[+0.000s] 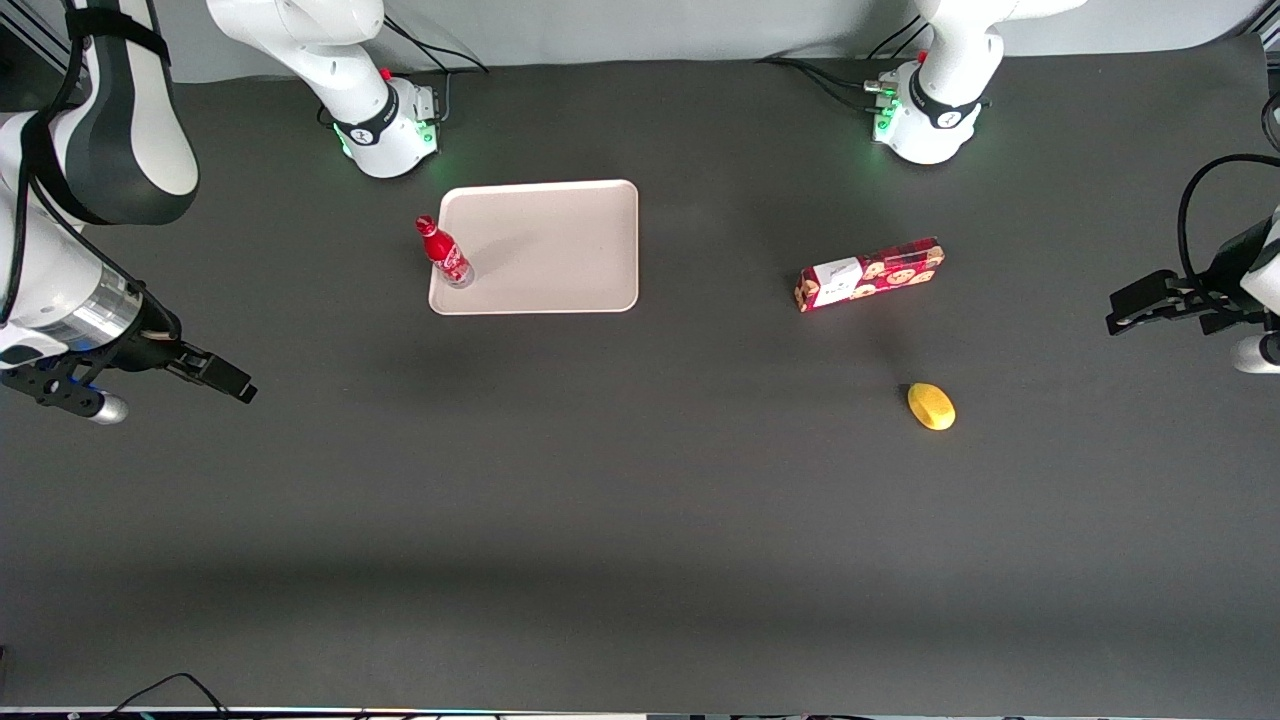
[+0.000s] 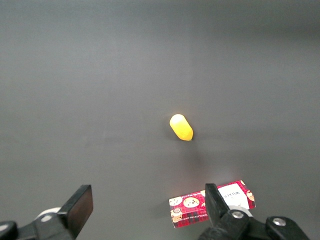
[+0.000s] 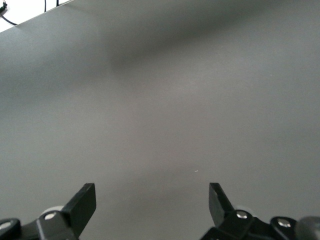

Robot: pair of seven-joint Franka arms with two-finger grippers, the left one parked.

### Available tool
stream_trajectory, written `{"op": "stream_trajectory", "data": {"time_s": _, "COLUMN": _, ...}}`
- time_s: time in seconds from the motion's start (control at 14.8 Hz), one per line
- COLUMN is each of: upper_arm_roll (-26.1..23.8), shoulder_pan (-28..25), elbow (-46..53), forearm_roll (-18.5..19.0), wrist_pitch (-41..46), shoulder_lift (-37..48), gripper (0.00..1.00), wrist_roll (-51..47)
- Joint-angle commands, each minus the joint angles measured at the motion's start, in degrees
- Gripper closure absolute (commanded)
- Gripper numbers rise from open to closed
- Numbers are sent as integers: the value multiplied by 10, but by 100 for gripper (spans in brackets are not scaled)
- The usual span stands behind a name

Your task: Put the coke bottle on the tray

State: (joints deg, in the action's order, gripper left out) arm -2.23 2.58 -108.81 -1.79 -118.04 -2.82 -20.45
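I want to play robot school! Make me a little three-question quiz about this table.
1. True or false: the coke bottle stands upright on the tray.
2. Which lies nearest the front camera: A cookie box, B lemon, C tray?
3. Fill in: the gripper, away from the bottle, is open and holds ____.

Key: 1 true. 2 B. 3 nothing.

A dark grey matte table (image 1: 640, 520) fills the scene. A pale wall (image 1: 640, 25), perhaps a backdrop sheet, borders its edge farthest from the front camera. Soft, even light.
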Motion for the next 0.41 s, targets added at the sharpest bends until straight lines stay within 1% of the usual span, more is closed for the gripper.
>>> {"op": "stream_trajectory", "data": {"time_s": 0.0, "upper_arm_roll": 10, "shoulder_pan": -3, "elbow": 19, "forearm_roll": 6, "wrist_pitch": 14, "shoulder_lift": -6, "gripper": 0, "wrist_roll": 3}}
{"op": "stream_trajectory", "data": {"time_s": 0.34, "upper_arm_roll": 8, "shoulder_pan": -4, "elbow": 33, "forearm_roll": 8, "wrist_pitch": 34, "shoulder_lift": -7, "gripper": 0, "wrist_roll": 7}}
